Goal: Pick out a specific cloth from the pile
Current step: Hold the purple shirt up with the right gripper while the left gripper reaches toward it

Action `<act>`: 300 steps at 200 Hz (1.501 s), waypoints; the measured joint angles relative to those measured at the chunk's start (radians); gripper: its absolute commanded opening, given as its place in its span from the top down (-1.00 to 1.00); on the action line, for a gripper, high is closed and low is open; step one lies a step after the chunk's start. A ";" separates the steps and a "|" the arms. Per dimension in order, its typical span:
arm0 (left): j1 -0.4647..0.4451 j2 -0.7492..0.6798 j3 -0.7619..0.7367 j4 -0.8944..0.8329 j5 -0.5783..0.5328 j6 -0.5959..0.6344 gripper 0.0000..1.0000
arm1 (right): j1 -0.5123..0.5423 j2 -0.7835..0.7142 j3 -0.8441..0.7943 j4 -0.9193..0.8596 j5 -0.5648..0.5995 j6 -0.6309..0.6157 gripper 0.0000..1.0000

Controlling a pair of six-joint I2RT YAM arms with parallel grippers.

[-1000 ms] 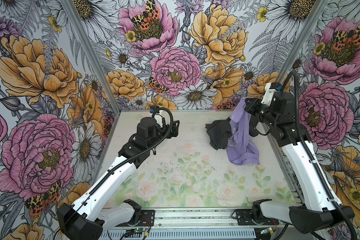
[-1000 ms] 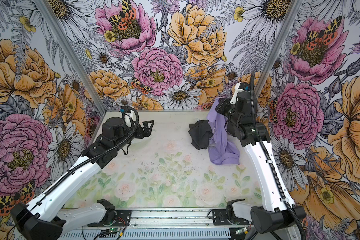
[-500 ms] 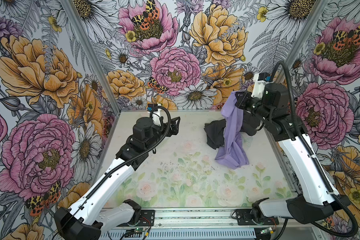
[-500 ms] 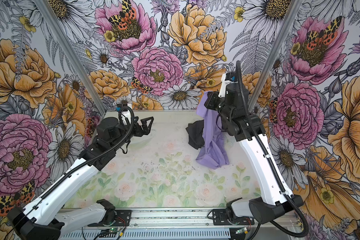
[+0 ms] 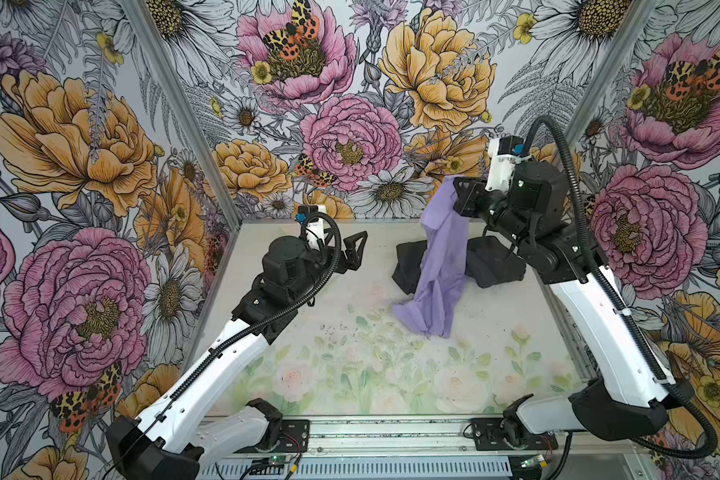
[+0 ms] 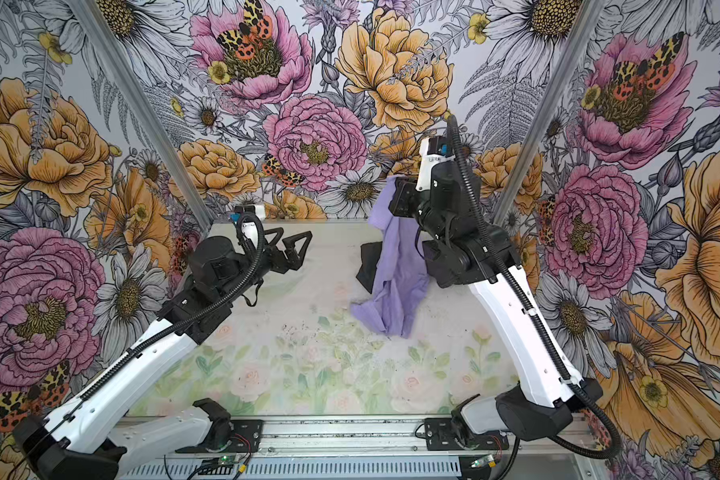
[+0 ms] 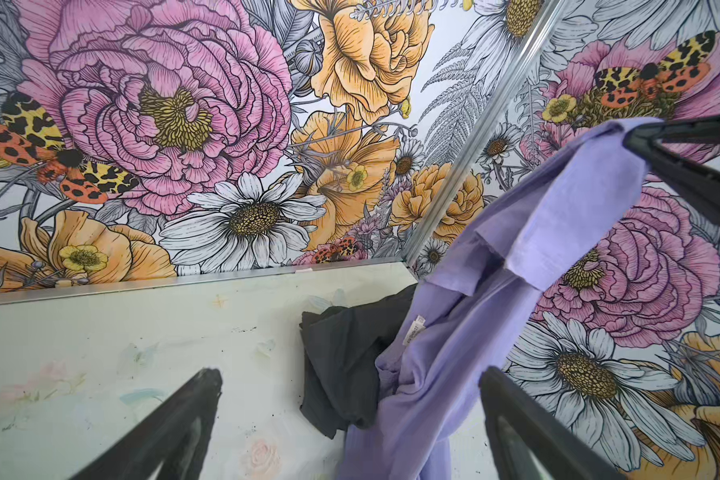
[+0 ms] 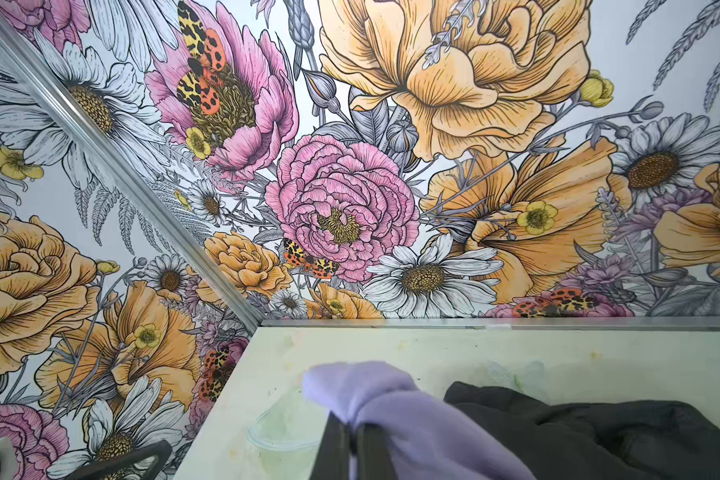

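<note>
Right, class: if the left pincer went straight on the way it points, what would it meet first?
Likely the hanging lavender cloth, as the dark garment lies low on the table; depth is unclear.

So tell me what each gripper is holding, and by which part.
Right gripper: shut on the lavender cloth, pinching a bunched fold at its top; the rest hangs down. Left gripper: open, nothing held.

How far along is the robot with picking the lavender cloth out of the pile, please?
Partway: the right pincer is shut on the top end of the lavender cloth, holding it high above the table. In hand: the cloth hangs across the charcoal garment, its lower end lying on the table. Left: lifting it fully clear of that garment; the left pincer is open and empty.
</note>
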 measured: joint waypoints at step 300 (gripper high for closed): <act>-0.222 0.636 0.321 0.241 0.230 0.126 1.00 | 0.035 -0.005 -0.077 -0.001 0.045 0.003 0.99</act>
